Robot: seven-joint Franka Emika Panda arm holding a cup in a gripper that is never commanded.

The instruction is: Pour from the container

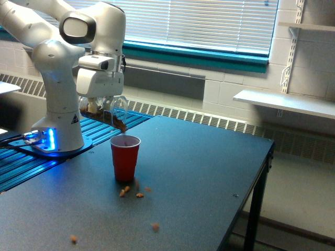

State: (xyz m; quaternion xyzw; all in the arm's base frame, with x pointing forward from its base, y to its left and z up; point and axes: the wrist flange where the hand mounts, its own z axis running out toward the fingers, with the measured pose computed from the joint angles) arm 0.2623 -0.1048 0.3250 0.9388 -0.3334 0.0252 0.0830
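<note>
One gripper (103, 104) is clamped around the clear glass cup (107, 112), tipped on its side above the red cup (125, 157), brown nuts piled at the lip. Several nuts (131, 193) lie scattered on the dark table (209, 172); window blinds (220, 23) behind.

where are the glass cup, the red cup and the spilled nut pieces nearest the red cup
glass cup (107, 111), exterior view, on its clear tilted wall
red cup (124, 161), exterior view, on its red outer side
spilled nut pieces (123, 192), exterior view, on the piece just below the cup
</note>
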